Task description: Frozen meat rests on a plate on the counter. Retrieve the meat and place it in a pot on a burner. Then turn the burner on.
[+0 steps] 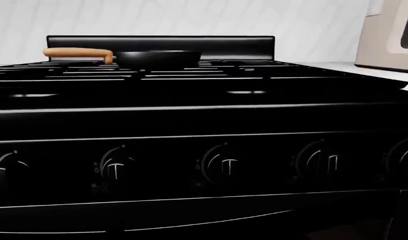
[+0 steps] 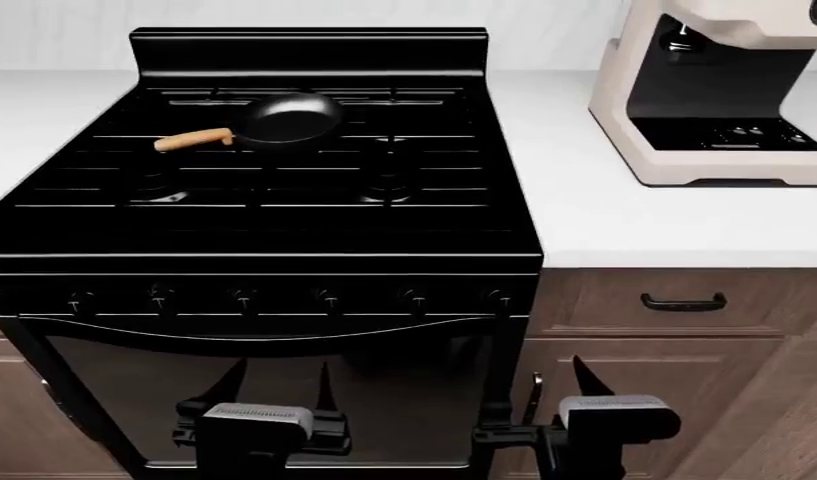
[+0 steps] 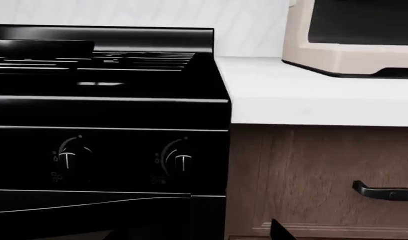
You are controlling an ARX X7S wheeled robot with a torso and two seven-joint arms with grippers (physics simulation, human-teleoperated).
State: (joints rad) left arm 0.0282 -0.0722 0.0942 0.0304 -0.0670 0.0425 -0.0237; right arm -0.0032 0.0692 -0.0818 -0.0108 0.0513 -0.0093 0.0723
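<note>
Meat and plate out of sight; only the pot waits on the stove, at its rear middle.

Frozen meat likely handles hard, slick and hefty, so grip across its middle. Left pincer and right pincer hang empty, prongs spread, before the stove's oven door, below the bench.

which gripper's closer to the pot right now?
Left. The left gripper hangs low before the oven door, roughly in line with the pot; the right gripper is off toward the cabinets.

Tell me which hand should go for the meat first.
Neither can be favoured yet: no meat or plate shows in any view. Both the left hand and right hand hang low before the stove; the pot sits empty.
</note>
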